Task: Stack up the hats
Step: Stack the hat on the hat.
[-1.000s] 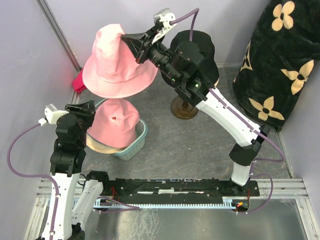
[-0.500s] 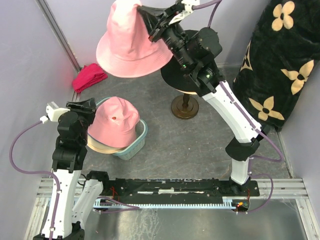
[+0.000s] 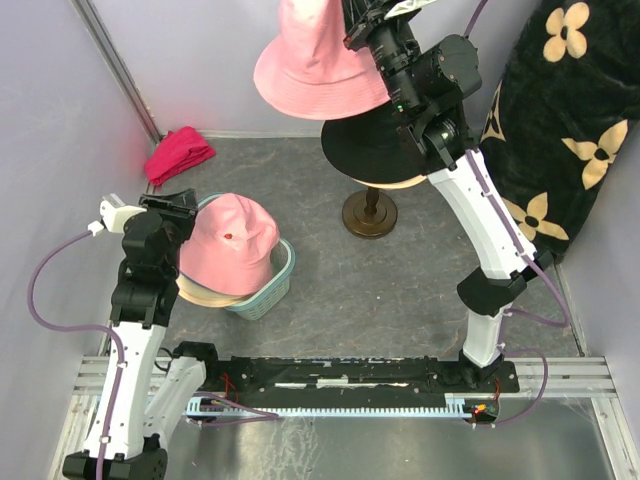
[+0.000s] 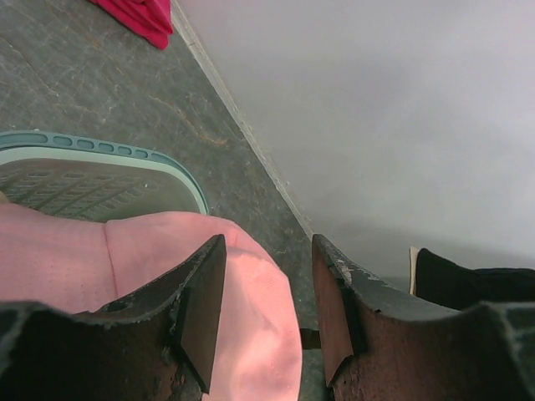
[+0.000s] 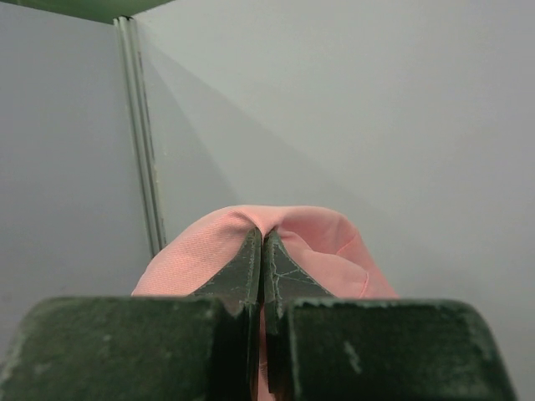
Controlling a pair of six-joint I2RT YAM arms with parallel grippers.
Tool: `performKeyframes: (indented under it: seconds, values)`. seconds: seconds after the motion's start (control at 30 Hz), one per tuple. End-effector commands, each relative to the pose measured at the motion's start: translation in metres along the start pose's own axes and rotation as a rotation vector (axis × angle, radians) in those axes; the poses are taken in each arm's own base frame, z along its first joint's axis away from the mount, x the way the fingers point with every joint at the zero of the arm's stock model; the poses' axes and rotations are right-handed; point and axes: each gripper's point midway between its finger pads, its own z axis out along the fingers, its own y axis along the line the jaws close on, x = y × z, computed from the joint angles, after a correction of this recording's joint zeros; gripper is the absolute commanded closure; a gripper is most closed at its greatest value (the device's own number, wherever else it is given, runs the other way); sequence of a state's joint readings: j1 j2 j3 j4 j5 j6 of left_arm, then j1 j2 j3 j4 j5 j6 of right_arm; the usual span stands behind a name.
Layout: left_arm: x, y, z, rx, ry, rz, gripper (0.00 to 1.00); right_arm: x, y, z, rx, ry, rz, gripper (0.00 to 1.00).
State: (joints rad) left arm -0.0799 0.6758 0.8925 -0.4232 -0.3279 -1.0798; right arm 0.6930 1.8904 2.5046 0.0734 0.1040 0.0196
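My right gripper [image 3: 357,18] is raised high at the back and is shut on the crown of a pink hat [image 3: 315,65], which hangs just above and left of the black hat [image 3: 372,150] on the mannequin head. The right wrist view shows the jaws [image 5: 262,238] pinching the pink fabric [image 5: 334,242]. A second pink hat [image 3: 232,238] sits in the teal basket [image 3: 280,275] over a beige brim [image 3: 198,291]. My left gripper [image 3: 172,203] is open beside that hat's left side. The left wrist view shows the hat [image 4: 251,317] between its open jaws [image 4: 267,251].
A magenta-red cloth bundle [image 3: 180,152] lies at the back left by the wall. The mannequin's dark stand [image 3: 370,215] is in the middle. A big black flower-patterned bundle [image 3: 560,130] fills the right side. Grey walls close in on three sides.
My right gripper has carried the pink hat up and to the right, from over the basket to beside the black hat. The left arm has shifted only slightly.
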Motion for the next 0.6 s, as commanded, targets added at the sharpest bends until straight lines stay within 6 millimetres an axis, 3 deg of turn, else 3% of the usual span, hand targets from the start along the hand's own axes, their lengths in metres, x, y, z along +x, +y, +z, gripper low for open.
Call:
performKeyframes:
  seconds: [0.0,0.3,0.57]
  values:
    - [-0.013,-0.027,0.003,0.072,-0.033,-0.025,0.47,-0.038,-0.027,-0.009,0.070,-0.071,-0.036,0.99]
    - [-0.030,-0.052,0.010,0.095,-0.078,-0.002,0.45,-0.035,-0.067,-0.022,0.153,-0.030,-0.071,0.99]
    - [-0.043,-0.076,0.012,0.135,-0.104,0.000,0.44,-0.033,-0.078,-0.035,0.175,-0.001,-0.064,0.99]
